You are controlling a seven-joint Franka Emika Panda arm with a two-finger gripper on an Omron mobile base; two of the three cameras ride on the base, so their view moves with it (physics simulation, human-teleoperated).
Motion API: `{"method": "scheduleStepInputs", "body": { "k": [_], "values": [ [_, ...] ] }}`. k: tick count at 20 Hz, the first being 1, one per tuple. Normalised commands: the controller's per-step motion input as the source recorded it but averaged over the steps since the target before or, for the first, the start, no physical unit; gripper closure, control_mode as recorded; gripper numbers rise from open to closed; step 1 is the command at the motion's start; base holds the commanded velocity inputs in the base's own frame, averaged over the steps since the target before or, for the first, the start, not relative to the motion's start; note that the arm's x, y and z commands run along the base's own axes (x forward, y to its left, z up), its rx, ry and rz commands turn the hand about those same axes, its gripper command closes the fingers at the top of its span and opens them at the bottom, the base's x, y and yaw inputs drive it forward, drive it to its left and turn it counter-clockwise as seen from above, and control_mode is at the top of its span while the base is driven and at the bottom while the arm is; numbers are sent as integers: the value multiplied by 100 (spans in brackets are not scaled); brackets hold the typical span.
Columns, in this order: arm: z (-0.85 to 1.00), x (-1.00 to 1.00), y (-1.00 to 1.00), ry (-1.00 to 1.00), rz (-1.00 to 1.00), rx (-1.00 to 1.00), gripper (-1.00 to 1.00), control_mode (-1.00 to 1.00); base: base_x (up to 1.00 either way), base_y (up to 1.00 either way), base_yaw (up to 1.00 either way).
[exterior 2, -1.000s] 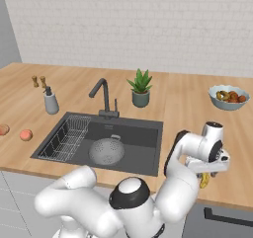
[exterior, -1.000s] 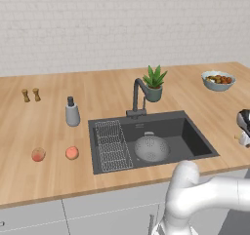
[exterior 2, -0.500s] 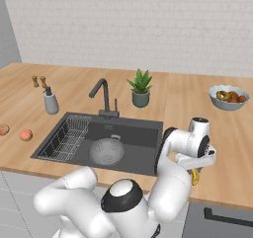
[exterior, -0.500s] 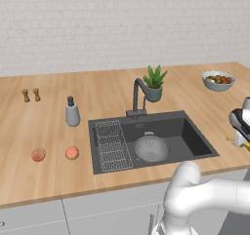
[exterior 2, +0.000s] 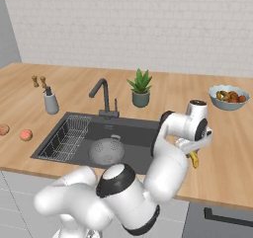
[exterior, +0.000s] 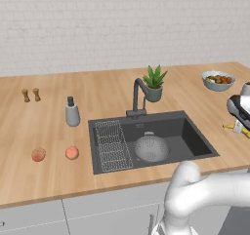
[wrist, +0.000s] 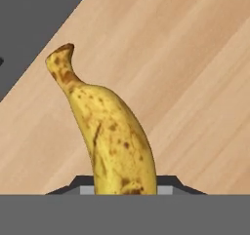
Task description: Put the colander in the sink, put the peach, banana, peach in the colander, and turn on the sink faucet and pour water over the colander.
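Note:
The spotted yellow banana [wrist: 113,131] stands between my gripper's [wrist: 125,186] fingers, and the gripper is shut on it. The hand hangs low over the counter just right of the sink [exterior: 197,137], with the banana [exterior: 229,127] poking out to the left under it; from the other side the banana [exterior 2: 194,159] sticks out below the gripper [exterior 2: 193,152]. The silvery colander [exterior: 151,147] sits in the sink [exterior 2: 136,133] beside the wire rack; it shows too as the colander [exterior 2: 106,151]. Two peaches [exterior: 38,154] [exterior: 72,152] lie on the counter left of the sink. The sink faucet [exterior: 138,95] runs no water.
A potted plant [exterior: 155,84] stands behind the sink by the faucet. A blue-grey bowl of fruit [exterior: 218,80] sits at the back right, close to my hand. A grey soap dispenser [exterior: 72,112] and two small shakers [exterior: 31,94] stand at the left.
The jaws have closed on the banana. The hand has shifted a little toward the sink.

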Motion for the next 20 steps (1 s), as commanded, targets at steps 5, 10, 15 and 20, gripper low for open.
{"method": "scheduleStepInputs", "body": {
  "k": [5, 10, 15, 20],
  "values": [
    [2, 96, -9, 0, 1, 9, 100, -100, 0, 0, 0],
    [0, 75, 10, -6, 0, 10, 100, -100, 0, 0, 0],
    [1, 45, 82, -12, -6, 0, 100, -100, 0, 0, 0],
    [0, 27, 100, -3, -26, -5, 100, -100, 0, 0, 0]
  ]
}}
